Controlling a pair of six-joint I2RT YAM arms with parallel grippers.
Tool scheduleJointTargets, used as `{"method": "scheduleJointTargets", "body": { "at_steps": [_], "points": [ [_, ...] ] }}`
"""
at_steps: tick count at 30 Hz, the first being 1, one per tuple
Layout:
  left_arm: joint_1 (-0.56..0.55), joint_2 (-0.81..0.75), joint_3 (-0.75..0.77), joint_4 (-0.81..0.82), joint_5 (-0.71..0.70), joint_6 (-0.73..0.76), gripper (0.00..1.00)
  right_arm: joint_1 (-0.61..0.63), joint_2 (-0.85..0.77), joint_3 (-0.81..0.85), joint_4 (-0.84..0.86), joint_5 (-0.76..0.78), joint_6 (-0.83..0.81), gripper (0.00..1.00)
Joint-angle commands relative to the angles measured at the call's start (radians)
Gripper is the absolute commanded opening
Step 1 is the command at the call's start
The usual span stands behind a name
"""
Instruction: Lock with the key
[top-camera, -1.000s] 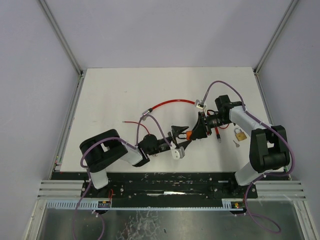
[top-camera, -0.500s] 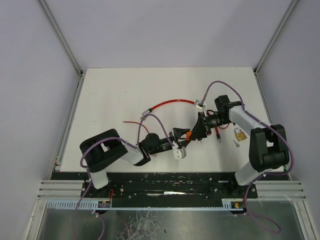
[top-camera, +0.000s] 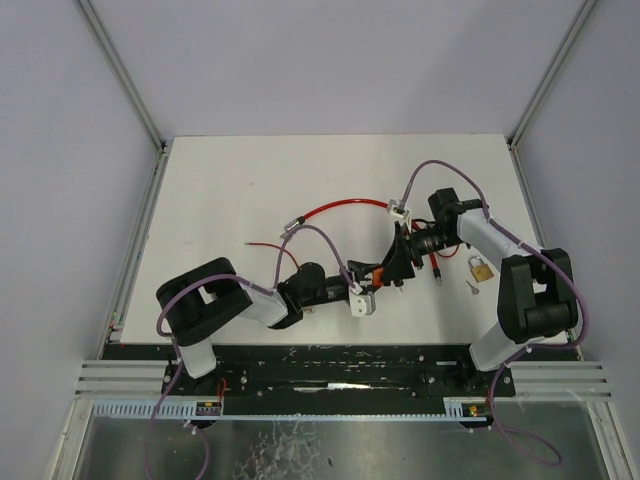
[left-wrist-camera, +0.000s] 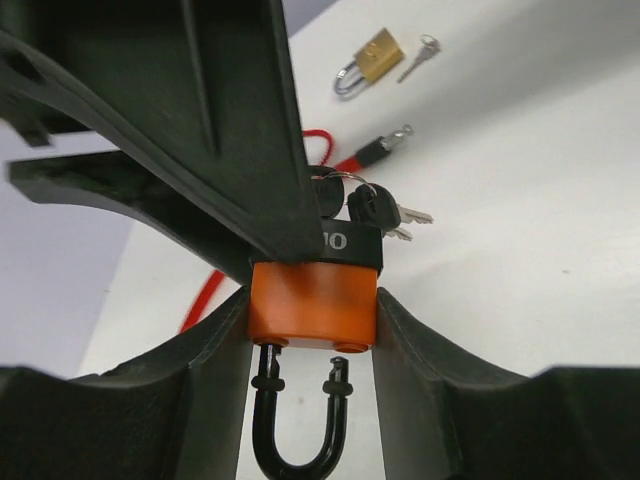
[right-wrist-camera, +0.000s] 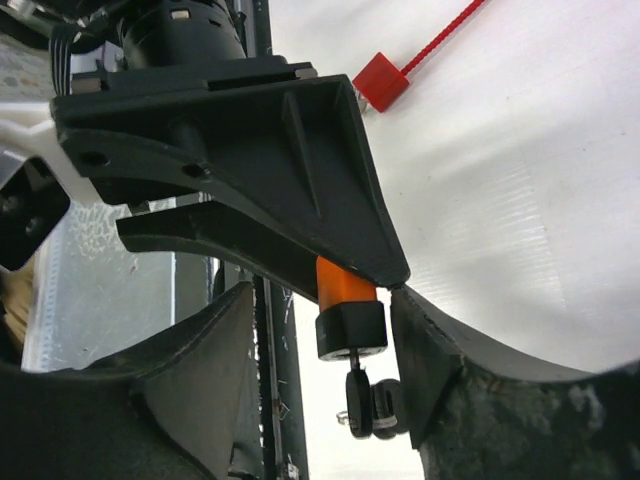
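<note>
1. Here, the orange padlock (left-wrist-camera: 312, 318) sits squarely between the two fingers (left-wrist-camera: 200, 400) of the left pincer (left-wrist-camera: 312, 292). The pincer presses on both flanks of the orange body and grips it, jaws drawn in to the body's width.
2. The right pincer (right-wrist-camera: 322, 292) stands spread around the lock's far, black end. A clear gap shows on one side of the black cap (right-wrist-camera: 351, 330), so it clamps nothing, though one finger (right-wrist-camera: 450, 370) lies just beside the cap.
3. From overhead, the lock is near the middle of the white surface (top-camera: 220, 200), where the two pincers meet tip to tip.
4. White characters "10" can be read on the black cap in the left wrist view. Anything before them is hidden behind a finger of the right pincer.
5. The lock's long axis runs along the line between the two pincers, roughly left to right across the surface. The black shackle (left-wrist-camera: 300, 440) points toward the left wrist and the keyed end toward the right arm.
6. A black-headed key (right-wrist-camera: 372, 410) stands in the black end, in line with that axis. More keys (left-wrist-camera: 410, 215) hang with it on a ring.
7. Well apart, on the right arm's side, a brass padlock (left-wrist-camera: 370, 60) lies flat with a small key (left-wrist-camera: 420, 52) just beside it. A red cable (top-camera: 340, 208) curves over the surface behind the pincers.
</note>
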Motion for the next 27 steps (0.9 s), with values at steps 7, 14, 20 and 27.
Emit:
{"method": "scheduleJointTargets", "body": {
  "at_steps": [7,14,20,27],
  "points": [
    [0.15,-0.116,0.053,-0.132,0.314,-0.289,0.0,-0.107,-0.212,0.094,-0.104,0.091,-0.144,0.78],
    [0.256,-0.049,0.284,-0.423,0.603,-0.664,0.0,-0.116,-0.53,-0.125,-0.017,-0.004,-0.569,1.0],
    [0.304,0.111,0.497,-0.549,0.734,-1.031,0.0,-0.116,-0.65,-0.277,0.111,0.007,-0.784,1.0],
    [0.312,0.227,0.653,-0.673,0.851,-1.227,0.0,-0.115,-0.716,-0.361,0.292,0.135,-0.731,0.92]
  ]
}}
